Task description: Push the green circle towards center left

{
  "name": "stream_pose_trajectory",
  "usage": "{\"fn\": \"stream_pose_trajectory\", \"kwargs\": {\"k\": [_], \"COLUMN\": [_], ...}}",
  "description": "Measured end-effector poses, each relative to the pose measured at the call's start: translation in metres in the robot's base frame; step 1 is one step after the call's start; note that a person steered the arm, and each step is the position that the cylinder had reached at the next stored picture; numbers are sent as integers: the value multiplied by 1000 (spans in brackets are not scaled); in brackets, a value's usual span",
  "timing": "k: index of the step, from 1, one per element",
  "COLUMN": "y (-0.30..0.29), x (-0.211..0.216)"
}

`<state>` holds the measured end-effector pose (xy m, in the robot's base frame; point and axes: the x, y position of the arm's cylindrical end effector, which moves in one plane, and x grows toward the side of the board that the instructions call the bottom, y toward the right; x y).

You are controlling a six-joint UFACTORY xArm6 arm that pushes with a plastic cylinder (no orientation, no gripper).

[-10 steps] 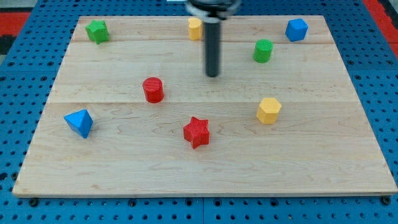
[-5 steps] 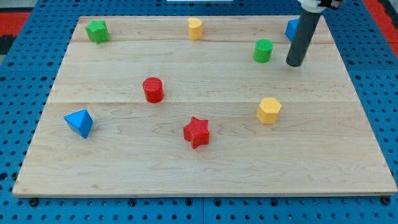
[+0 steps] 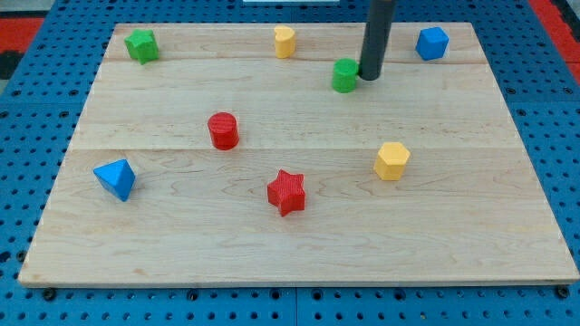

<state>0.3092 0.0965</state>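
Note:
The green circle (image 3: pixel 344 76) is a small green cylinder on the wooden board, in the upper middle, a little right of centre. My tip (image 3: pixel 370 75) sits right against its right side, touching it. The dark rod rises from there out of the view's top.
A green star-like block (image 3: pixel 140 44) sits at the top left, a yellow block (image 3: pixel 285 41) at the top middle, a blue block (image 3: pixel 432 43) at the top right. A red cylinder (image 3: pixel 223 130), blue pyramid-like block (image 3: pixel 115 178), red star (image 3: pixel 287 192) and yellow hexagon (image 3: pixel 391 160) lie lower down.
My tip swung from the board's middle to the right of the green circle, then came left into it. The green circle has slid left by about a block's width.

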Motion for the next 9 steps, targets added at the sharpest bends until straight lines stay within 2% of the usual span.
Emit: {"fn": "stream_pose_trajectory", "kwargs": {"k": [7, 8, 9], "y": [-252, -231, -240], "x": [14, 32, 42]}}
